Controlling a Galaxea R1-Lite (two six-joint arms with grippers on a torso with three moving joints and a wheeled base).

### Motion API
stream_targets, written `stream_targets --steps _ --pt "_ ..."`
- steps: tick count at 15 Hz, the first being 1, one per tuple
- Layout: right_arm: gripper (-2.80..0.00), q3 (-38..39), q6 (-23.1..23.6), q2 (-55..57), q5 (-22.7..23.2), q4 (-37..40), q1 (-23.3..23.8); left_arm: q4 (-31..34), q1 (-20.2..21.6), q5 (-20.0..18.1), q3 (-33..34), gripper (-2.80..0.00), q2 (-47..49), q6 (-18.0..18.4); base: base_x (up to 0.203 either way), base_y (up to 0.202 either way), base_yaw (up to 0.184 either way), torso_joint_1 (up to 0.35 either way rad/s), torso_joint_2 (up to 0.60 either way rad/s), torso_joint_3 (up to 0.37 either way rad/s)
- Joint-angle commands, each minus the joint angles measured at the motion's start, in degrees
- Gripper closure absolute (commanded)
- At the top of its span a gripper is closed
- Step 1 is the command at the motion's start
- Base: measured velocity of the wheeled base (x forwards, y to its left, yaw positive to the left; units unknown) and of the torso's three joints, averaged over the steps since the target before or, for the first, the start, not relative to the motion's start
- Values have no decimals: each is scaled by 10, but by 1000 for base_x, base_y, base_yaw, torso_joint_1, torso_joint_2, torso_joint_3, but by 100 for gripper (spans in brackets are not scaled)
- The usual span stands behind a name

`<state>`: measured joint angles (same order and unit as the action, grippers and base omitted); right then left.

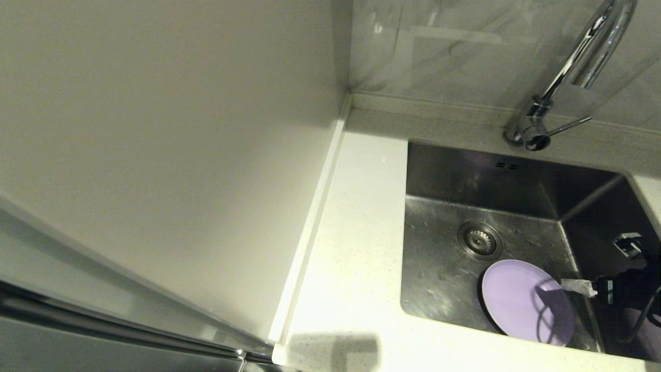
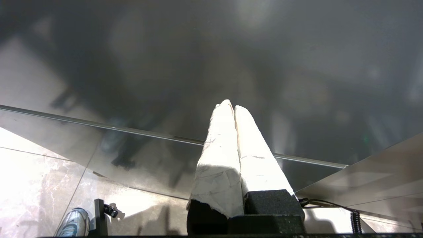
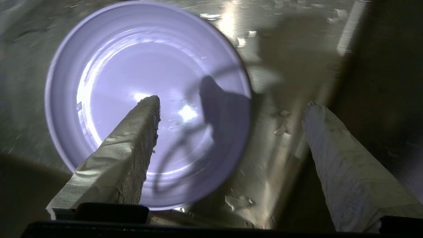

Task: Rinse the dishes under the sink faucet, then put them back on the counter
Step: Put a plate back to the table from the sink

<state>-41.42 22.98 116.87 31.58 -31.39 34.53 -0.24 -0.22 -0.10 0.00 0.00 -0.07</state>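
Observation:
The lilac plate (image 1: 521, 299) lies flat on the floor of the steel sink (image 1: 516, 191), in its front right part, close to the drain strainer (image 1: 479, 238). My right gripper (image 1: 581, 287) reaches in from the right, low over the plate's right edge. It is open (image 3: 231, 102): one taped finger (image 3: 132, 145) hangs over the plate (image 3: 132, 76), the other (image 3: 333, 145) over the bare sink floor by the side wall. Nothing is between them. The chrome faucet (image 1: 583, 57) arches over the back rim. Both bowls are out of view. My left gripper (image 2: 231, 105) is parked, shut and empty.
White speckled counter (image 1: 356, 232) runs along the sink's left side and front. A beige wall panel (image 1: 155, 129) rises to the left of it. The faucet's thin lever (image 1: 568, 125) sticks out to the right. Water drops dot the sink floor.

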Motion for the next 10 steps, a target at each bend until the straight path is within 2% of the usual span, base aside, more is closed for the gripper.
stream_targets --steps 1,7,10 --pt "-280 -1 11 48 43 -11 16 0 0 0 2 0 0 0 0 0 0 0 0 0" --pt "-280 -27 21 140 40 -102 6 0 0 0 2 0 0 0 0 0 0 0 0 0" --pt "-280 -25 24 144 -5 -144 -15 0 0 0 2 0 0 0 0 0 0 0 0 0"
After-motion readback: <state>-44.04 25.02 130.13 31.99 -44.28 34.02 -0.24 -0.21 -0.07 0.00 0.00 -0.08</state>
